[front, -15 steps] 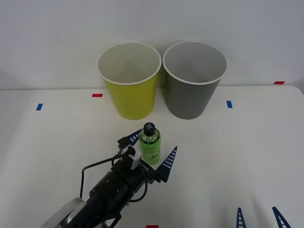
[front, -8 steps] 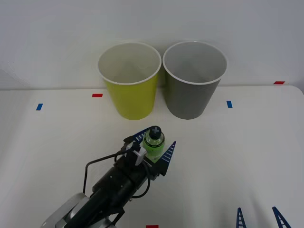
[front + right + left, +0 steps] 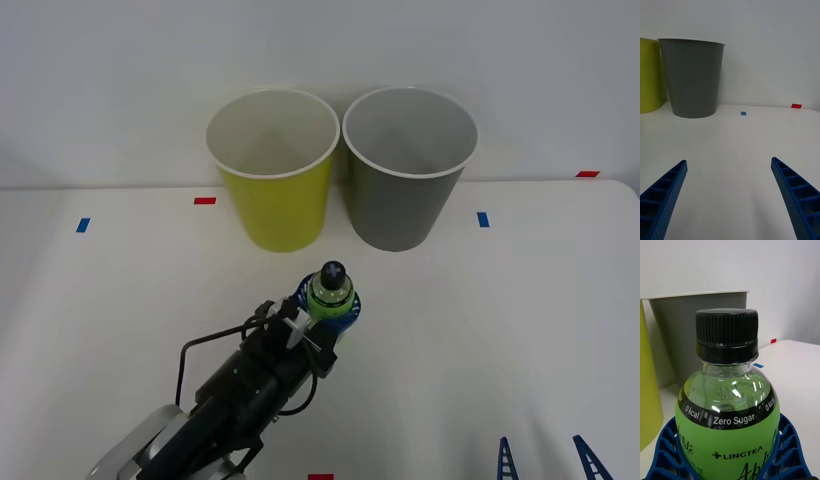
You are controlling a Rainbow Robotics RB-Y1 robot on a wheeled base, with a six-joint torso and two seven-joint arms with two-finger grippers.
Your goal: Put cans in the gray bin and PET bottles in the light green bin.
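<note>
— Which way does the small clear-green plastic bottle (image 3: 330,291) with the black screw cap (image 3: 727,331) point?

— Its long axis is upright, cap on top. It stands near the middle of the white bench (image 3: 520,330), on the near side of the two bins and well apart from them.

— And the arm holding it?

— The left arm reaches up from the near left edge toward the far right, low over the bench. The left gripper (image 3: 327,310) has its blue ribbed fingers (image 3: 790,442) clenched around the bottle's body, wrapping both sides of it.

— How does the bottle look close up?

— The liquid is bright green below a clear shoulder, and a black band reads "0 kcal" and "Zero Sugar" in white.

— The bins?

— The round tapered yellow-green plastic bin (image 3: 273,168) stands on the far left, and the round tapered dark gray plastic bin (image 3: 408,167) is just beside it on the right; both have white rims.

— The other arm?

— The right gripper (image 3: 730,198) waits at the near right edge, its fingers spread wide and holding nothing.
</note>
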